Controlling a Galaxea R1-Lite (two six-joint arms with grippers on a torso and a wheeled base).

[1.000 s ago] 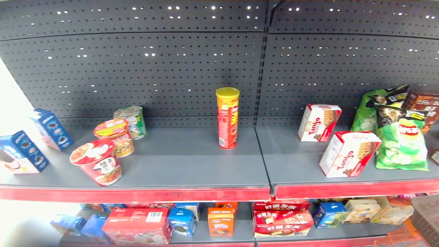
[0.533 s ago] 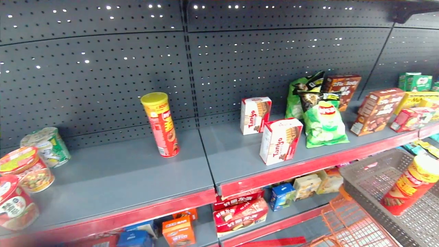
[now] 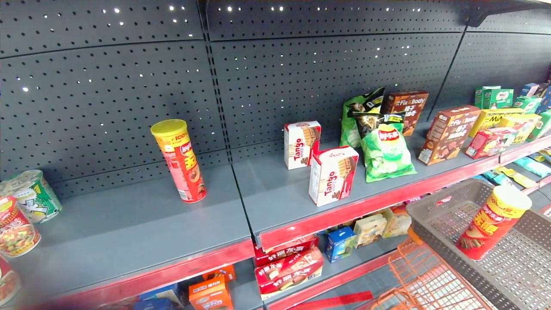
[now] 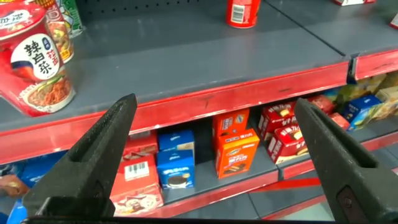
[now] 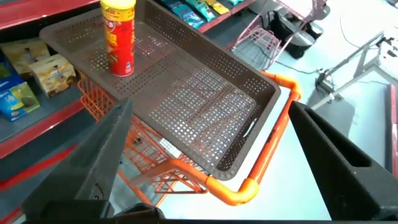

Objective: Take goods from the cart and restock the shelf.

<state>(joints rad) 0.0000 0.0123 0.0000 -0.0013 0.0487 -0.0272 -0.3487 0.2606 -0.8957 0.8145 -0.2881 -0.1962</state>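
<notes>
Head view first: a red chip can (image 3: 178,161) with a yellow lid stands on the grey shelf (image 3: 129,228), well apart from the wafer boxes (image 3: 333,174) and the green chip bag (image 3: 385,153) further right. A second chip can (image 3: 490,221) stands in the grey basket (image 3: 430,206) on the orange cart (image 3: 413,275).

Left wrist view: the left gripper (image 4: 214,102) has its fingers spread wide with nothing in them, facing the shelf's red front edge, with a red noodle cup (image 4: 34,62) up on the shelf.

Right wrist view: the right gripper (image 5: 211,107) is wide open and empty too, hanging above the basket. The second chip can sits near the basket's shelf-side end.
</notes>
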